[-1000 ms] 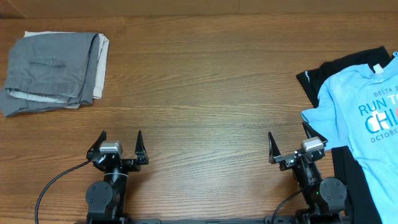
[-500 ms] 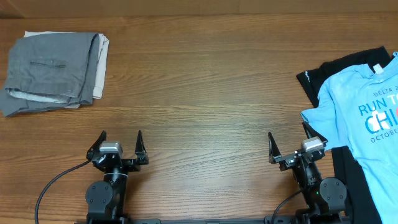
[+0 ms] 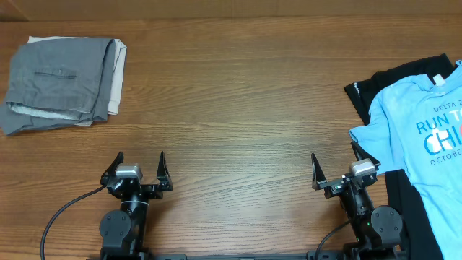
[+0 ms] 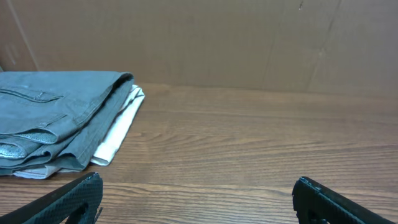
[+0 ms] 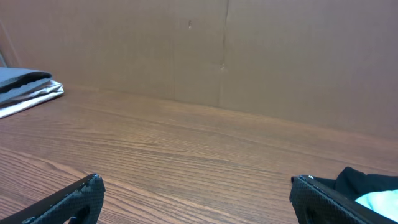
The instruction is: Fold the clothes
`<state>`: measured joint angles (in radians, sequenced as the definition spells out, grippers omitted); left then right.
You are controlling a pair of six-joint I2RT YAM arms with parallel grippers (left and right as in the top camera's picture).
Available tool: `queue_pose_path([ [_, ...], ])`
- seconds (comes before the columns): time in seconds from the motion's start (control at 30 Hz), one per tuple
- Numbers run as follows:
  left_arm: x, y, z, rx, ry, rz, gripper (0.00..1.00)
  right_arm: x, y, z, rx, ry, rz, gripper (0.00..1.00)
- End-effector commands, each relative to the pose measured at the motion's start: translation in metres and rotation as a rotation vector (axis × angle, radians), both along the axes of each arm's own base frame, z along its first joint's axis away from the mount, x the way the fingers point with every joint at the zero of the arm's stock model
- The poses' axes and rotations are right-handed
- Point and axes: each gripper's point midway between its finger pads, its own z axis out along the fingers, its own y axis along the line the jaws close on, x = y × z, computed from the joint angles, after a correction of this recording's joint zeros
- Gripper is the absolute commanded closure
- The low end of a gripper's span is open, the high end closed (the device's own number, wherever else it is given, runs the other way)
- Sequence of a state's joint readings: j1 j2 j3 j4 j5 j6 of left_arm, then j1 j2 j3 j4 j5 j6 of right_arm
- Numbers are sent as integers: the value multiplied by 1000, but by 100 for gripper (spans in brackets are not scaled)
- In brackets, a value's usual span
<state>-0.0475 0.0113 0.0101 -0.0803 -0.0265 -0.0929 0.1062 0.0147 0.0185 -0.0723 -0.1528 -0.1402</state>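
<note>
A brown wooden table (image 3: 238,94) fills the overhead view, and in both wrist views a plain cardboard wall (image 4: 249,43) stands behind its far edge.

The light blue T-shirt (image 3: 419,144) lies at the right edge of the table, spread flat with the chest side up. Part of it goes out of the picture on the right. Its white and blue lettering is cut off there, so only the beginnings of the words can be read. The T-shirt rests on top of a black garment (image 3: 364,90), which shows beyond it toward the far edge and also along its near side. In the right wrist view a small part of this black garment (image 5: 367,180) and a bit of the light blue cloth (image 5: 379,202) appear low on the right.

At the far left corner lie folded grey trousers (image 3: 58,83), with a white cloth (image 3: 118,79) showing under them on the side toward the middle of the table.

Both arms sit at the near edge. The left end effector (image 3: 140,160) has its fingers spread wide and holds nothing; it is well apart from the trousers. The right end effector (image 3: 335,157) is also spread wide and empty. It stands just beside the near sleeve of the T-shirt, but I cannot tell if one finger touches the cloth. A black cable (image 3: 61,213) runs from the left arm toward the near edge.
</note>
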Motion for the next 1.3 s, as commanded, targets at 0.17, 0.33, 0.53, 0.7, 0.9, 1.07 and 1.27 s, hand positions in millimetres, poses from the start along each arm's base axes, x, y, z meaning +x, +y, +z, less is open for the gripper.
queue_pose_path([
  [0.17,0,-3,0,25,-7,-17,0,-1,2,-2,-5,-5,10,0],
  [0.33,0,-3,0,25,-7,-17,0,-1,2,-2,-5,-5,10,0],
  [0.53,0,-3,0,25,-7,-17,0,-1,2,-2,-5,-7,10,0],
  [0.7,0,-3,0,25,-7,-17,0,-6,18,7,91,-9,108,0],
  [0.9,0,-3,0,25,-7,-17,0,-26,15,65,265,29,109,0],
  [1.07,0,-3,0,25,-7,-17,0,-59,-10,146,291,16,-14,0],
  [1.27,0,-3,0,25,-7,-17,0,-64,-31,169,246,274,-177,0],
])
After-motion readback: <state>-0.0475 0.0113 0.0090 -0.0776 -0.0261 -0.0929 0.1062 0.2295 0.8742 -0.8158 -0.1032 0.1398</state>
